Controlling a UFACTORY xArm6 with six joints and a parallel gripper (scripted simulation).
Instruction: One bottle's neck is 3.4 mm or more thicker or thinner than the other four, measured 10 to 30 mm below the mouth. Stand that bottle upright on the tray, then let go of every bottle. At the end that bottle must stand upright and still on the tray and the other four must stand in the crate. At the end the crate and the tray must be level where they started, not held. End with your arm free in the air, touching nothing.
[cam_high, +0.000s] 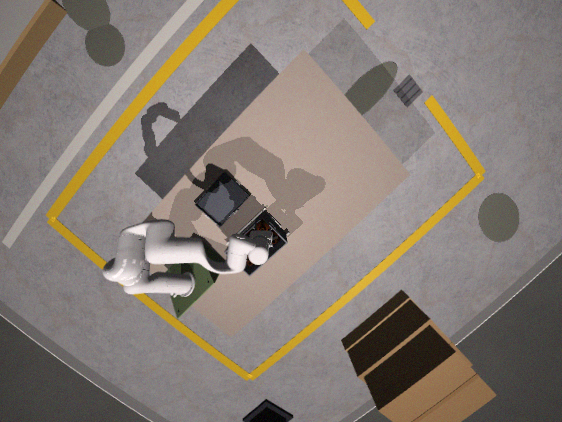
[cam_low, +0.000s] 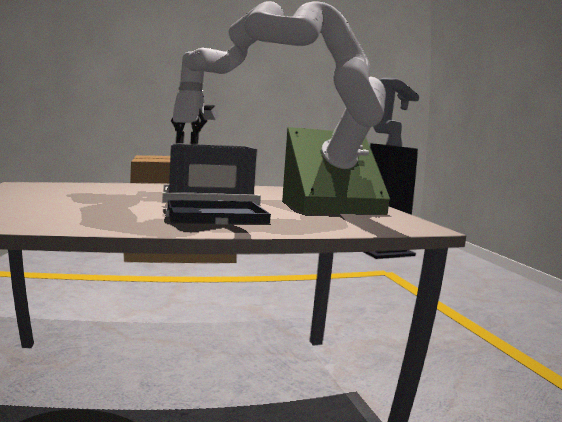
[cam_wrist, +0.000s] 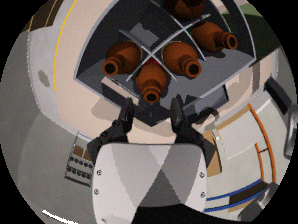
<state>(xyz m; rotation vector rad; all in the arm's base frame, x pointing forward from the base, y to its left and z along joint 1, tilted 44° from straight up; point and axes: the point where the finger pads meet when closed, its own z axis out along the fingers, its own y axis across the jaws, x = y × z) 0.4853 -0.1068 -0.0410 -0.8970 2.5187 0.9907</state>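
The dark crate (cam_high: 274, 253) (cam_low: 180, 170) (cam_wrist: 95, 56) stands on the table, with thin dividers inside. In the wrist view it holds five orange-brown bottles: one at the left (cam_wrist: 124, 56), one in the near corner (cam_wrist: 152, 76), one in the middle (cam_wrist: 179, 55), one at the right (cam_wrist: 206, 36) and one at the top edge (cam_wrist: 185, 9), partly cut off. I cannot tell which neck differs. The shallow dark tray (cam_high: 220, 201) (cam_low: 260, 219) (cam_wrist: 212, 101) lies beside the crate with no bottle on it. My gripper (cam_low: 187, 139) (cam_wrist: 152, 104) is open and empty, above the crate, near the near-corner bottle.
The green wedge-shaped base (cam_high: 192, 290) (cam_low: 335, 206) under the arm stands on the table (cam_high: 320, 135) (cam_low: 40, 212) near the crate and tray. Cardboard boxes (cam_high: 430, 390) stand on the floor beyond the yellow line. Arm shadows fall across the table and tray.
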